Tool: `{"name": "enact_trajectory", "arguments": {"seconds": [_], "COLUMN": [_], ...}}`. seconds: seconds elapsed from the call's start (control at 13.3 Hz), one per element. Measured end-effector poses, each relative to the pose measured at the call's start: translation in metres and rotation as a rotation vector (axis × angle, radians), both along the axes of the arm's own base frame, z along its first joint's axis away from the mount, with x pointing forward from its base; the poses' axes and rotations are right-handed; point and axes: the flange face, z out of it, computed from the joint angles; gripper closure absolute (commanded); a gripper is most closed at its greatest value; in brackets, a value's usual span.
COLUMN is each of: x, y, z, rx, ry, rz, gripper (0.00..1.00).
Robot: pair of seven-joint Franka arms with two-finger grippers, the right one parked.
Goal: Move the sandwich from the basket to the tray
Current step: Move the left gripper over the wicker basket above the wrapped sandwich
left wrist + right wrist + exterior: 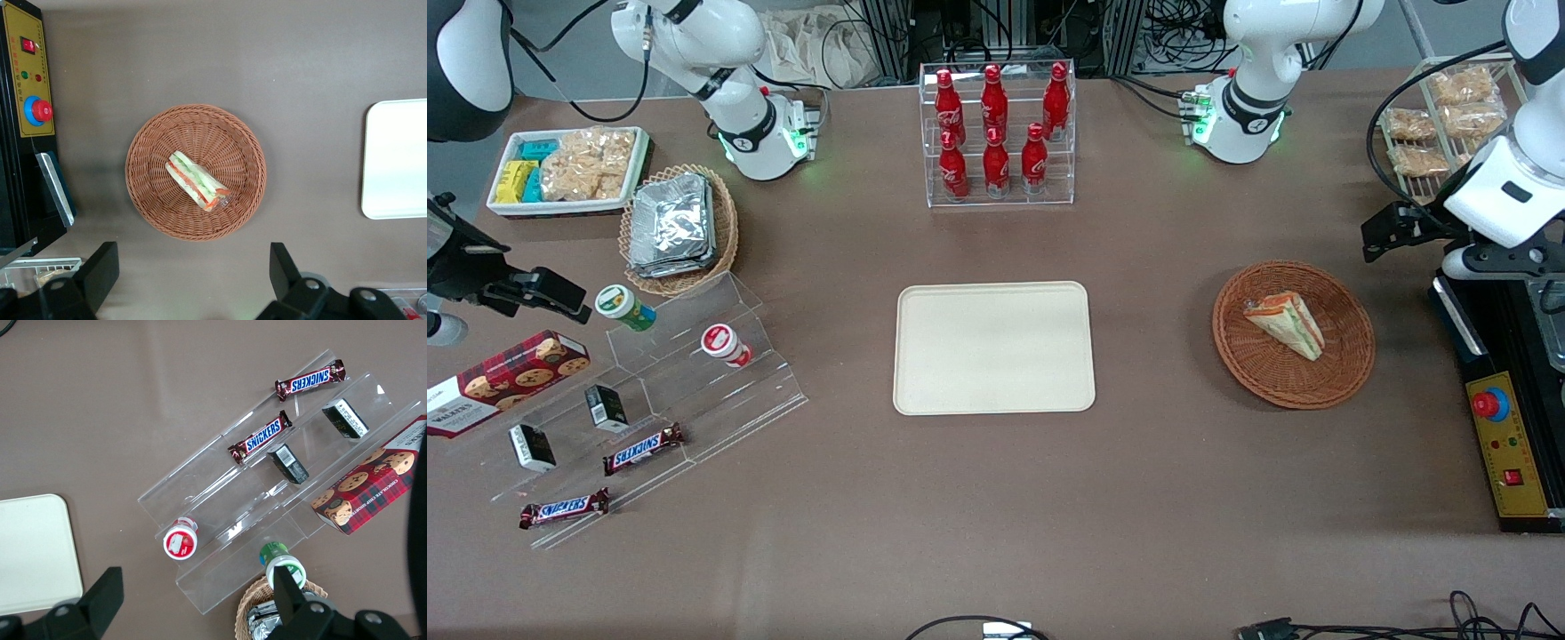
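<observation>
The sandwich (1285,324) (198,181), a clear-wrapped white-bread wedge with green, orange and red layers, lies on its side in the round reddish-brown wicker basket (1352,356) (233,133). The cream tray (993,347) (397,160) lies flat in the middle of the table, with nothing on it. My gripper (1383,233) (192,260) hangs high above the table, beside the basket toward the working arm's end. It is open, its black fingers (103,263) spread wide over bare tabletop just off the basket's rim, holding nothing.
A black and yellow control box with a red button (1507,444) (30,87) sits close to the basket. A wire rack of snack bags (1440,116), a cola bottle rack (996,133), acrylic steps with snacks (685,391) and a foil-packet basket (676,227) stand elsewhere.
</observation>
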Motion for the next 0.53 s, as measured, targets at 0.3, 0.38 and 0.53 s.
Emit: {"name": "enact_trajectory", "arguments": {"seconds": [0.3, 0.38, 0.53], "x": [-0.001, -0.001, 0.001], "y": [0.003, 0.007, 0.019], "z": [-0.001, -0.002, -0.009], "rx": [-0.007, -0.016, -0.021], "ry": [0.014, 0.016, 0.032], "rz": [0.002, 0.011, 0.034], "gripper": [0.0, 0.0, 0.0]}}
